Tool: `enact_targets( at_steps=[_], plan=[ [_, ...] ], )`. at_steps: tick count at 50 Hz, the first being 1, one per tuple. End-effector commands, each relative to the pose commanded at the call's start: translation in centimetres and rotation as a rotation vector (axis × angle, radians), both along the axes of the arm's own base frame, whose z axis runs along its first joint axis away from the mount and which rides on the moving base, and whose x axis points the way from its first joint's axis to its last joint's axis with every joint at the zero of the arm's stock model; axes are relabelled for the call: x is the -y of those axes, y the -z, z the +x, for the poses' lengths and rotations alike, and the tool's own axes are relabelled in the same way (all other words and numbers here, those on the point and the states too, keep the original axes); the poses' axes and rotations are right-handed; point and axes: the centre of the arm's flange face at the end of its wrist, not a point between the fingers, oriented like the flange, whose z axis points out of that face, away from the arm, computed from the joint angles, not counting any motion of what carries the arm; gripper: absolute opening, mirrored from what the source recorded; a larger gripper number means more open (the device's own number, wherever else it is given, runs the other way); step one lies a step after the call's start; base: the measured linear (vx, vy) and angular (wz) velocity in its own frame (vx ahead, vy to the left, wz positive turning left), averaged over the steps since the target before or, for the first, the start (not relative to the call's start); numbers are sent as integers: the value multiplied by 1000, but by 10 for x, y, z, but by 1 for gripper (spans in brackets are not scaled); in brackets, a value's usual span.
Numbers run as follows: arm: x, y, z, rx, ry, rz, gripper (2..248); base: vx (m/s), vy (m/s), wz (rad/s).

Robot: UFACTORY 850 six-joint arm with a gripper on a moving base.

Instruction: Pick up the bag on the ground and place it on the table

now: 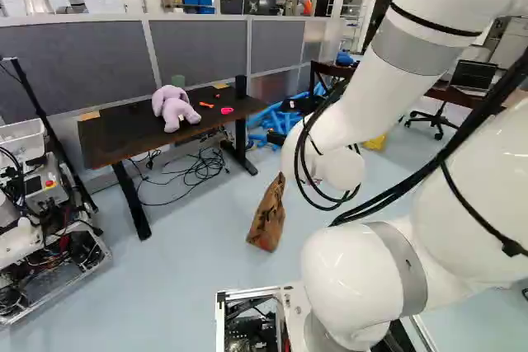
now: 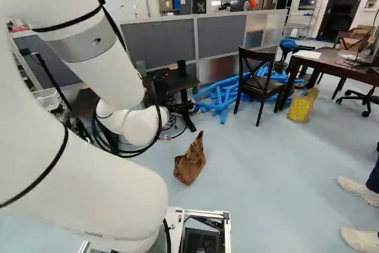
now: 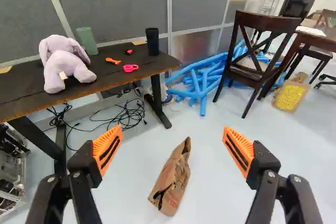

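Wrist view: our gripper [image 3: 173,150] has its fingers spread wide, holding nothing, presumably kept ready for a grasp; the brown paper bag [image 3: 172,179] stands on the floor [image 3: 126,182] beyond them, short of the dark table [image 3: 126,66], apparently awaiting pickup.

1. White arm [image 1: 412,55]: bent, its forearm slanting down and forward to the wrist [image 1: 340,169].
2. Gripper [image 3: 172,128]: fingers spread wide, nothing between them touching either.
3. Orange pads [image 3: 108,151]: facing each other across the gap, tips angled inward.
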Motion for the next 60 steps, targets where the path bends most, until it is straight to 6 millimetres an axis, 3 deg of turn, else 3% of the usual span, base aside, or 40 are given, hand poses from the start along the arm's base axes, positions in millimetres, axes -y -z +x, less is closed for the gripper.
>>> enact_targets(
  at_steps=[28, 60],
  plan=[
    [0, 2, 45, -70, 0, 0, 247, 0, 0, 0],
    [0, 39, 104, -227, 0, 0, 247, 0, 0, 0]
  ],
)
